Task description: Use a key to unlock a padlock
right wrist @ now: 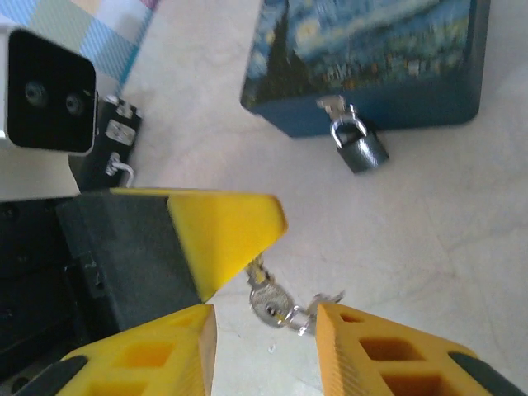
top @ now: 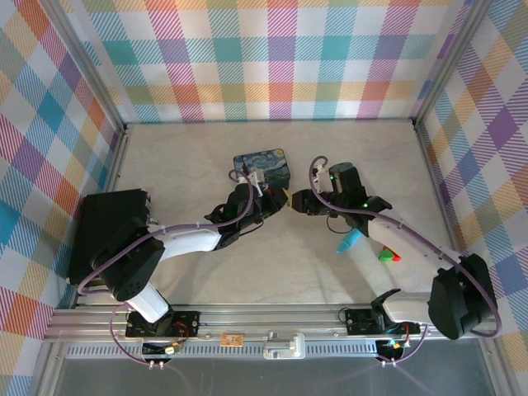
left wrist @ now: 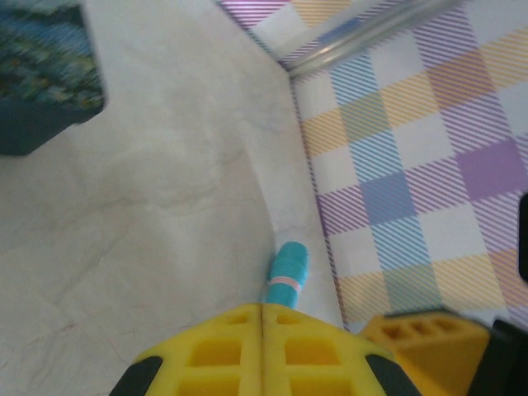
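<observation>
The pale table (top: 206,157) is fenced by plaid walls (top: 280,58) on three sides. Two arms reach over it from the near edge: the left arm (top: 186,241) stretches in from the left and the right arm (top: 396,235) from the right, and their tips meet close together near the middle of the table.

A blue painted tin (top: 260,165) sits flat on the table just beyond that meeting point.

The left gripper (left wrist: 262,318) is closed, its two yellow fingers pressed together along a thin seam in its own wrist view. The right gripper (right wrist: 266,312) has its jaws standing apart, one yellow and one orange finger on either side of a gap.

A turquoise stick (top: 349,242) lies on the table beside the right arm, and a red-green block (top: 386,256) sits close by it, partly under that arm.

The padlock (right wrist: 359,148) hangs by its silvery shackle from the hasp on the tin's front face, its dark body lying on the table against the tin.

The key (right wrist: 271,304), a small silvery bunch, hangs directly below the tip of the closed left gripper, which appears to pinch its top. It dangles in the gap between the right gripper's parted fingers, close to the orange one; whether it touches that finger cannot be told.
</observation>
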